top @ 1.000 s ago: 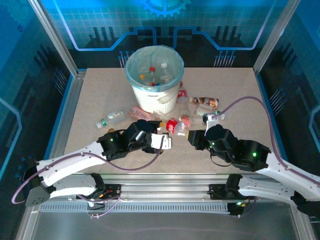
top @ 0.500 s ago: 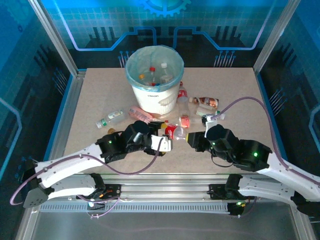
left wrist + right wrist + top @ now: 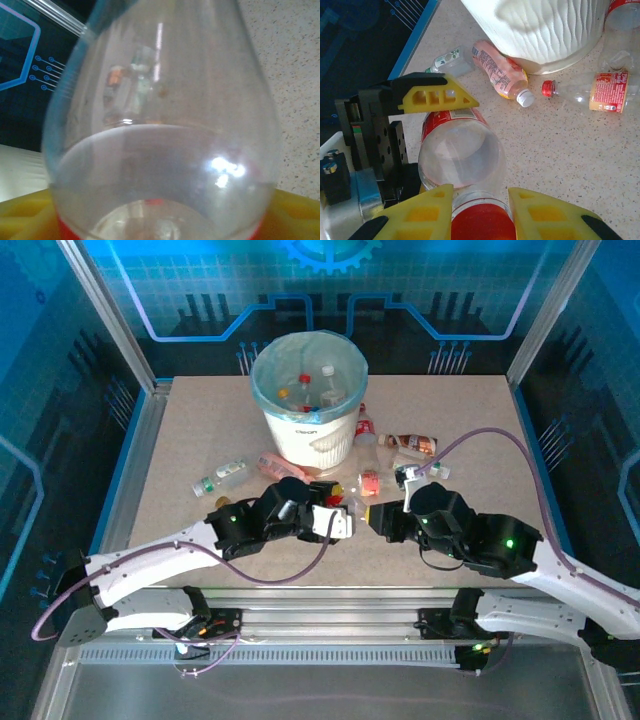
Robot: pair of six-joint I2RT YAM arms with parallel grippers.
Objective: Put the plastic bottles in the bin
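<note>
A clear plastic bottle (image 3: 462, 155) with a red label and a red cap (image 3: 482, 222) is held level between both arms, just in front of the bin (image 3: 305, 430). My left gripper (image 3: 335, 510) is closing around its body, one yellow finger (image 3: 437, 95) lying across the label. My right gripper (image 3: 480, 192) is closed on the neck at the red cap. In the left wrist view the bottle (image 3: 160, 165) blocks most of the picture. The white bin with its teal bag holds several bottles (image 3: 305, 385).
Loose on the table are a pink bottle (image 3: 497, 70), a green-labelled one (image 3: 451, 59), a red-capped clear one (image 3: 600, 92), a brown one (image 3: 412, 443) and another against the bin (image 3: 364, 427). Metal frame posts flank the table.
My left gripper has come rightward to the bottle, which my right gripper already held by the cap end, and is closing around its body. The loose bottles have stayed put.
</note>
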